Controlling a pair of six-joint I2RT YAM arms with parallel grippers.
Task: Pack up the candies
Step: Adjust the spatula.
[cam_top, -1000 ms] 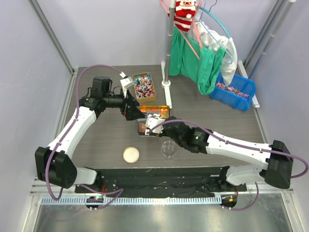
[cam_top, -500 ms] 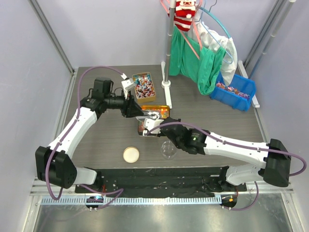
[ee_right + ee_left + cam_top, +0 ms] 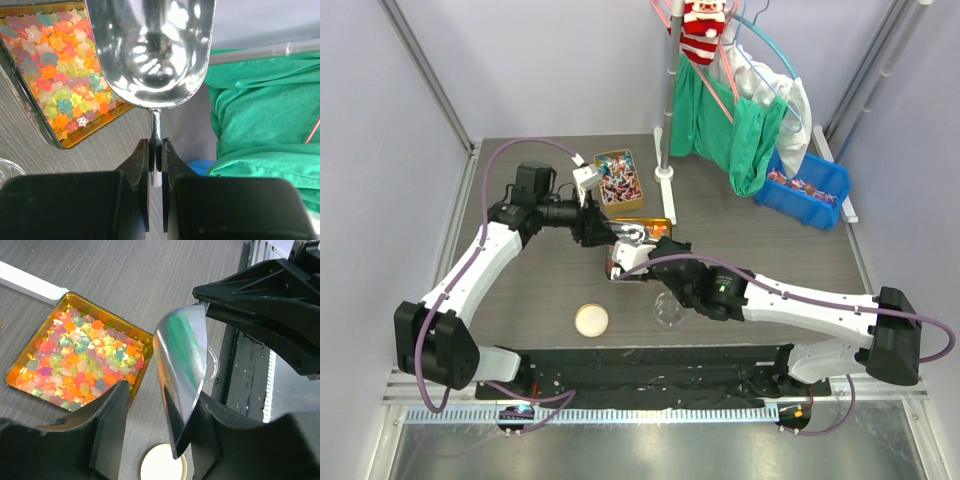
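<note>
The candies (image 3: pixel 617 178), wrapped in red, blue and white, fill a small box at the back of the table. My right gripper (image 3: pixel 155 145) is shut on the thin handle of a shiny metal scoop (image 3: pixel 150 50), which is empty. It holds the scoop over a gold tray (image 3: pixel 90 137) of star-shaped jelly pieces. My left gripper (image 3: pixel 161 390) stands open around the scoop's bowl (image 3: pixel 182 360). The bowl leans against the right-hand finger, and a gap shows on the other side. Both grippers meet above the gold tray (image 3: pixel 640 219).
A round jar lid (image 3: pixel 591 320) and a clear glass jar (image 3: pixel 669 309) sit near the front edge. A blue bin (image 3: pixel 807 187) with more wrapped sweets stands at the back right. A pole stand (image 3: pixel 665 175) hung with green cloth rises behind the tray.
My left gripper's jaws have narrowed from wide open and now stand around the scoop's bowl. My right gripper has carried the scoop slightly up and towards the left gripper.
</note>
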